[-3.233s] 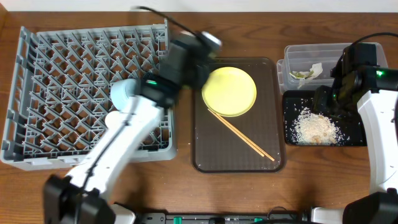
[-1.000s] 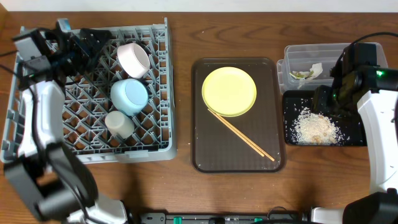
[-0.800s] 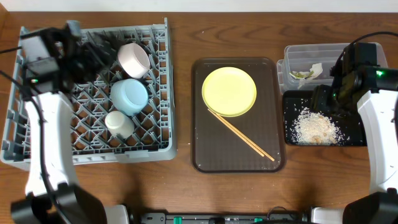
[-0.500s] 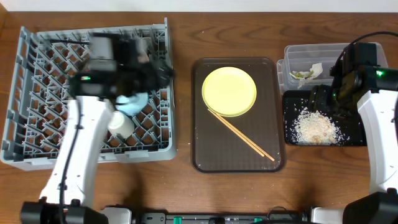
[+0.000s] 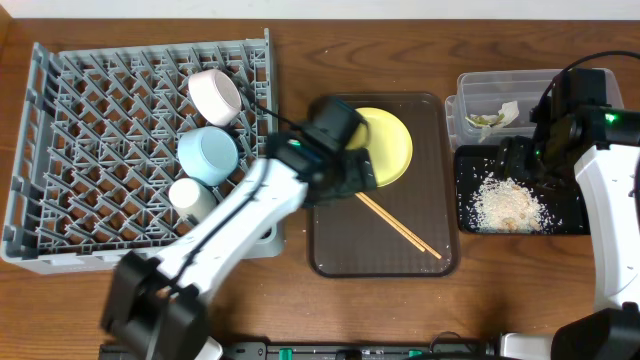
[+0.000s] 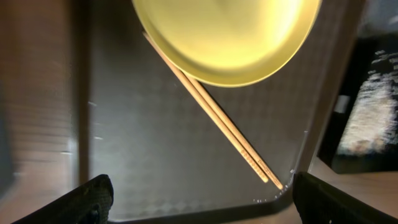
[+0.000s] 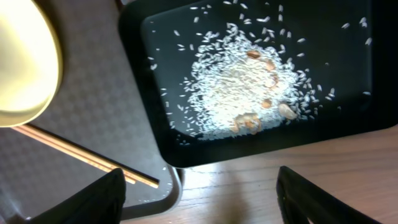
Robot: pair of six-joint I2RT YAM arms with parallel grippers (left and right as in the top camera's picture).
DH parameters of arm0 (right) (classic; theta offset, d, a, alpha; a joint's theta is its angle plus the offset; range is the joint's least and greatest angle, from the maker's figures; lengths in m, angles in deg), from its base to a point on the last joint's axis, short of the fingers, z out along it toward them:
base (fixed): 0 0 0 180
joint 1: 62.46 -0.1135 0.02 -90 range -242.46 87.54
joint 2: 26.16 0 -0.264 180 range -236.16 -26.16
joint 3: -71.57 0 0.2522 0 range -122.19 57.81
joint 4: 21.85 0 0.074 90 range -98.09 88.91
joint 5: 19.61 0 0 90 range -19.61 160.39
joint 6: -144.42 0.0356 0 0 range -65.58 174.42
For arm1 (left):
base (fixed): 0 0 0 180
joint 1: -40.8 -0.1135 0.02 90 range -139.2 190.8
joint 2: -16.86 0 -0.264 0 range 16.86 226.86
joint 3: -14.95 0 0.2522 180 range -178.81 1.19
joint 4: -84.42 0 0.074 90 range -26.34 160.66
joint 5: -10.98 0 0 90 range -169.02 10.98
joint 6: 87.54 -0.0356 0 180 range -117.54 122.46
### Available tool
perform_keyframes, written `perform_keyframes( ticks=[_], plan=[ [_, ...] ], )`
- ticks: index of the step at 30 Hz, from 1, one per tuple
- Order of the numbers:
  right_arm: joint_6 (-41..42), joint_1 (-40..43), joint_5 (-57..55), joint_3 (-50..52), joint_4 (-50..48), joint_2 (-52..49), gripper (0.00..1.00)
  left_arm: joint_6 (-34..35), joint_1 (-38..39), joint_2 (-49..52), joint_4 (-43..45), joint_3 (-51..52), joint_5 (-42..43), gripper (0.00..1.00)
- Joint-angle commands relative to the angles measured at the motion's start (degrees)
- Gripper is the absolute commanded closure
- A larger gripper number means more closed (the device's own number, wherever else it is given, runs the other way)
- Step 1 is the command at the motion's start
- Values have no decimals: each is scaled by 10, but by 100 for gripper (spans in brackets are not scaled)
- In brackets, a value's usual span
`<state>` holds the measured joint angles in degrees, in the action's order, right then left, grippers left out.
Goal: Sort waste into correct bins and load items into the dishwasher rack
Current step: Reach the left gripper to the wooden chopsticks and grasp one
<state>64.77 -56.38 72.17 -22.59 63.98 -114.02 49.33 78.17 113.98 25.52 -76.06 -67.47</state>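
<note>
The grey dishwasher rack (image 5: pixel 90 130) holds a white bowl (image 5: pixel 214 95), a light blue bowl (image 5: pixel 207 155) and a small white cup (image 5: pixel 190 198). On the brown tray (image 5: pixel 335 245) lie the yellow plate (image 5: pixel 388 145) and two chopsticks (image 5: pixel 400 225). My left gripper (image 5: pixel 345 175) hovers open over that tray, just left of the plate (image 6: pixel 227 37), with the chopsticks (image 6: pixel 217 118) ahead of it. The clear tub (image 5: pixel 560 85) holds the crumpled wrapper (image 5: pixel 490 118). Rice scraps (image 7: pixel 239 87) lie in the black tray (image 5: pixel 470 165). My right gripper (image 5: pixel 522 160) hangs open and empty above it.
The brown tray (image 7: pixel 93 106) stands between the rack and the two bins, its corner close to the black tray (image 7: pixel 348 93). Bare wooden table (image 7: pixel 261 186) runs along the front. A black cable loops above the right arm.
My left arm has swung from the rack's far left corner rightwards across the rack to the brown tray, beside the plate. The right arm has stayed where it was.
</note>
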Motion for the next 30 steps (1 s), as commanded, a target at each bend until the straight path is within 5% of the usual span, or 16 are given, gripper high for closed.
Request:
perform_keyframes(
  ticks=[1,11,20,30],
  plan=[
    [-19,2,40,-2,-2,0,31,60,30,54,13,5,-22,7],
    [-27,2,49,-2,-1,0,33,136,46,152,82,5,-11,14],
    [-27,2,49,-2,-1,0,32,133,49,222,99,5,-11,20],
    [-27,2,49,-2,-1,0,32,119,45,241,0,5,-63,49]
  ],
)
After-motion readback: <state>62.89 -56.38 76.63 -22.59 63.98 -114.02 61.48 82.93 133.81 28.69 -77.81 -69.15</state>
